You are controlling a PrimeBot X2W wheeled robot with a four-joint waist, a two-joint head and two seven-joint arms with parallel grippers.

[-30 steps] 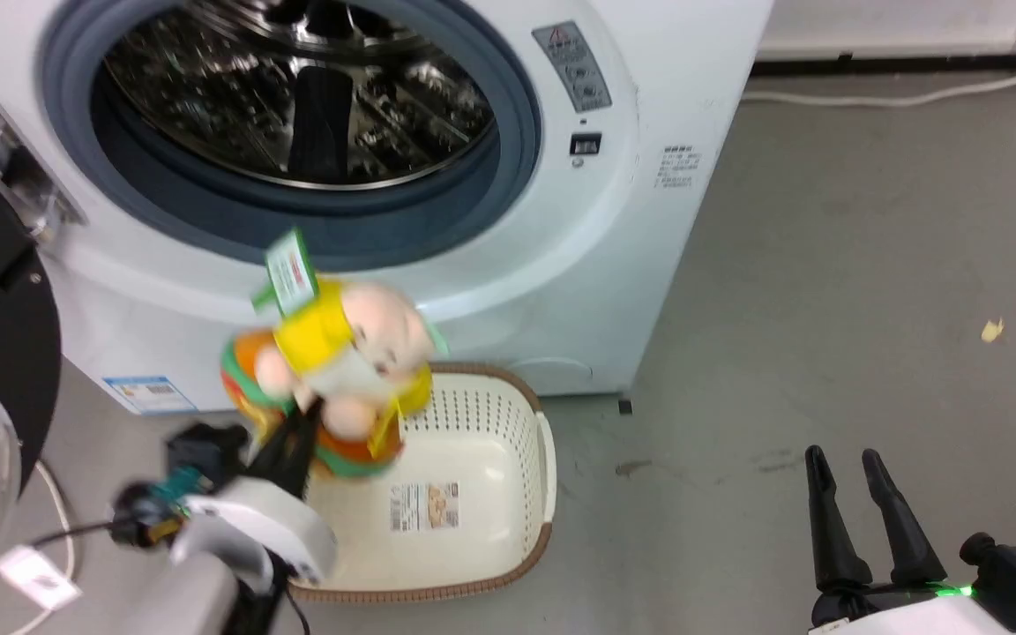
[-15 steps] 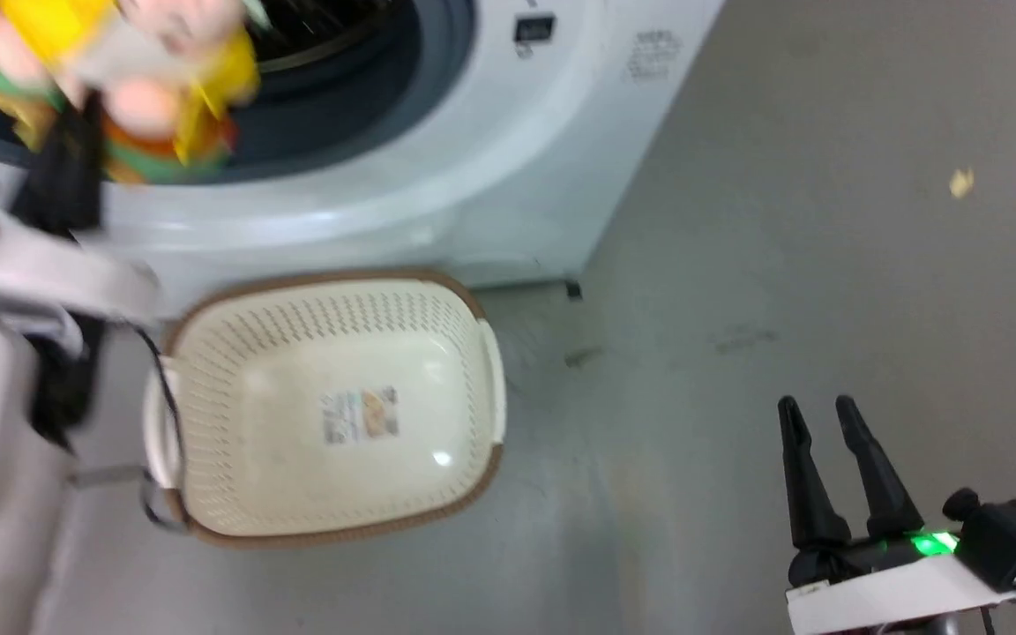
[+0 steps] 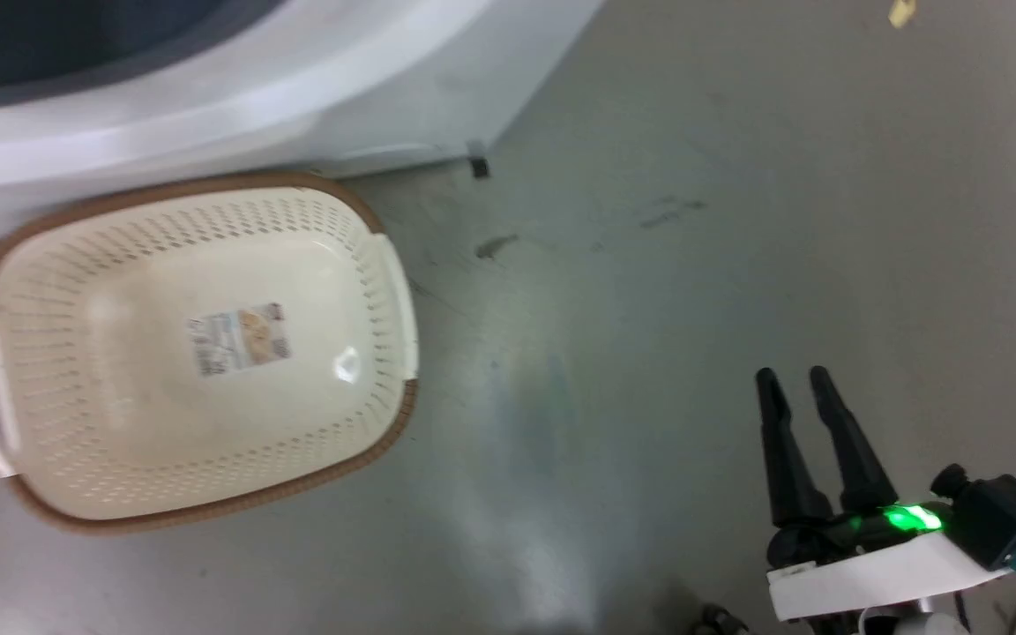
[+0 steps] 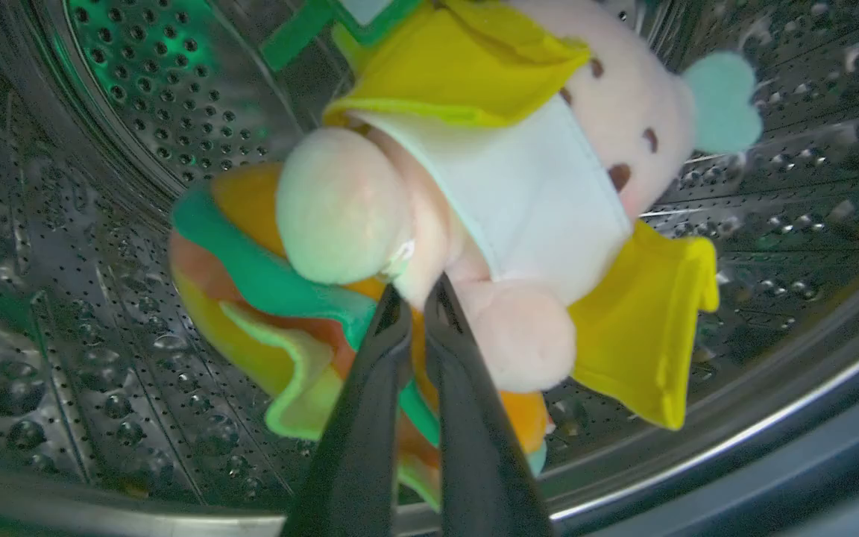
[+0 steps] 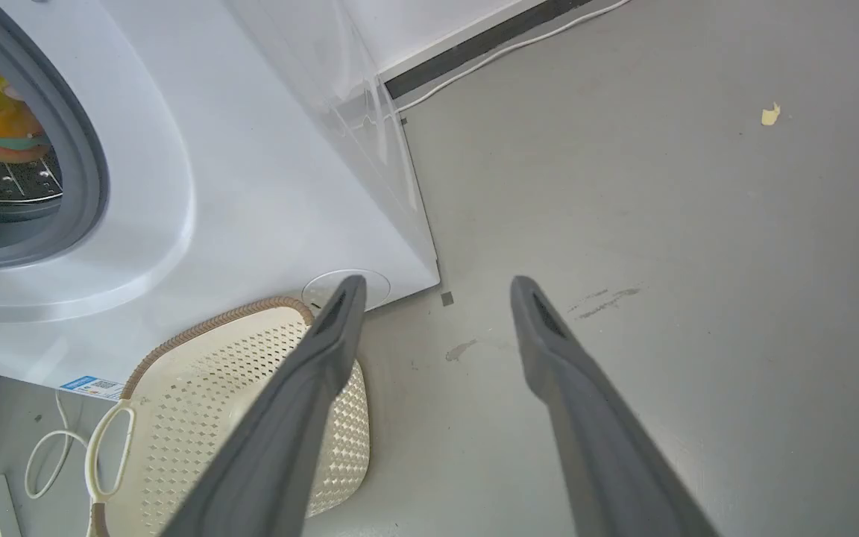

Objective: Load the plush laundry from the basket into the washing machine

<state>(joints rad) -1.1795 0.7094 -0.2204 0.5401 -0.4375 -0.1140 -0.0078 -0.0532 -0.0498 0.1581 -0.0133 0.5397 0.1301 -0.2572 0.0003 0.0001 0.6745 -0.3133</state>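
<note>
Left wrist view, left to right: the perforated steel drum of the washing machine (image 4: 101, 224) curves from 9 o'clock round behind everything. At centre the left gripper (image 4: 416, 298) has its two dark fingers pressed together on the underside of the plush laundry (image 4: 474, 194). The toy rises from the tips toward 12 o'clock. Its long axis runs from the burger body at 8 o'clock to the pink face at 2 o'clock, and it hangs inside the drum. The drum lip and grey seal cross at 5 o'clock, below the toy. Nothing appears to stand between toy and drum, so the release likely needs only parted fingers. Head view: the basket (image 3: 208, 185) sits at 9 o'clock just beside the machine's front, its label sticker (image 3: 237, 338) showing. The right gripper (image 3: 792, 375), fingers apart, idles at 4 o'clock over the floor (image 3: 649, 309), well apart from the toy.
</note>
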